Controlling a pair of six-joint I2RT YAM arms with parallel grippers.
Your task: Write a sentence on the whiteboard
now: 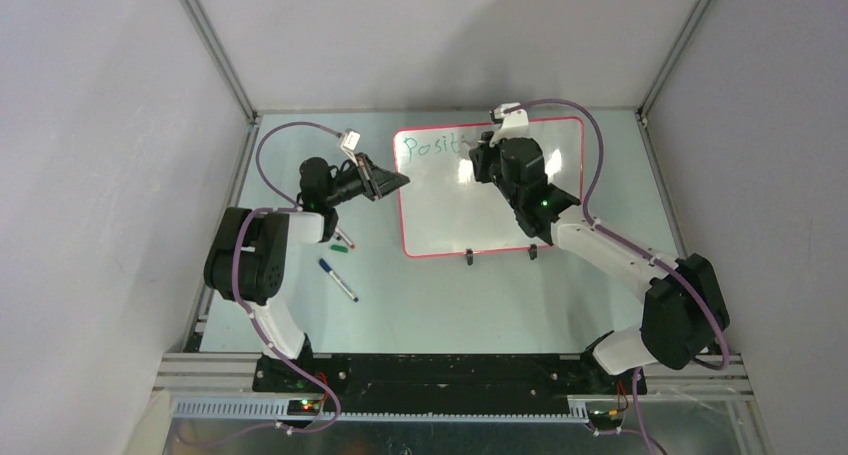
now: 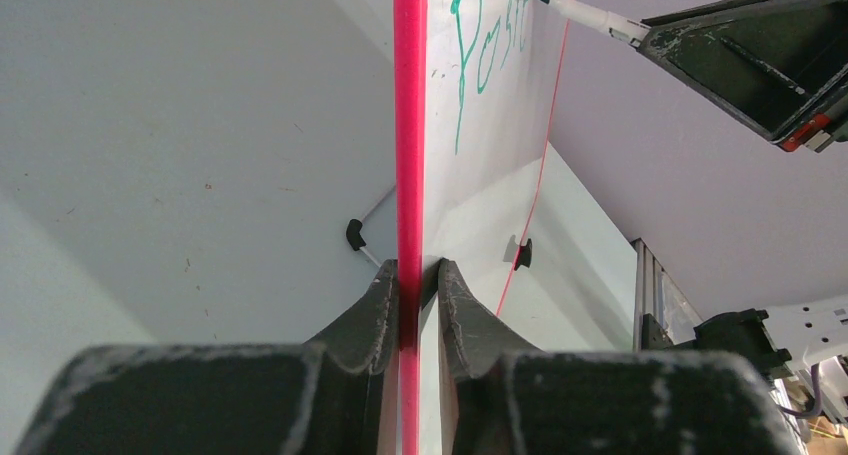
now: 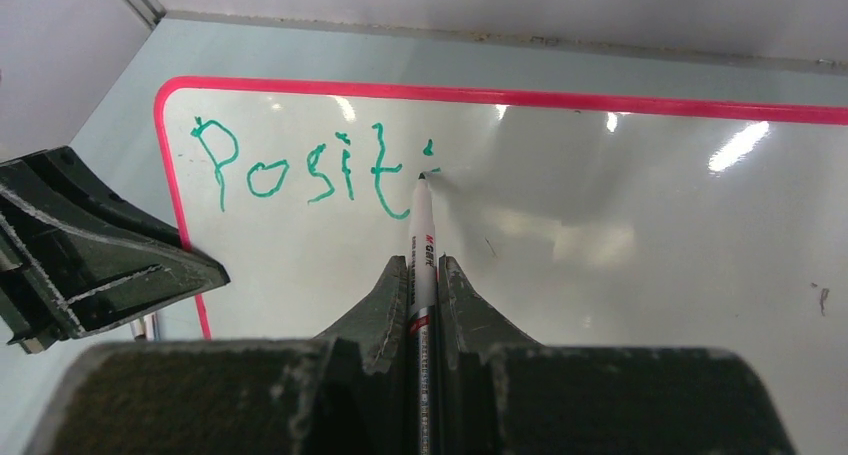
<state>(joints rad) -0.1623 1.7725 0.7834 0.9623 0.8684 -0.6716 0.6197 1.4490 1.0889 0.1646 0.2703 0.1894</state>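
Right jaws clamp marker (image 3: 423,237), tip at whiteboard (image 3: 620,225); left jaws pinch its rim.

Top view: right gripper (image 1: 482,161) blocks the end of the sentence (image 1: 430,146) and the marker (image 3: 422,245). Left wrist: whiteboard (image 2: 410,125) edge-on, top cut off, letters squashed. Right wrist: marker's rear buried between fingers (image 3: 380,305), whiteboard's right side out of frame. Loose pens (image 1: 338,280) near left edge of table (image 1: 430,305): one white with blue cap.
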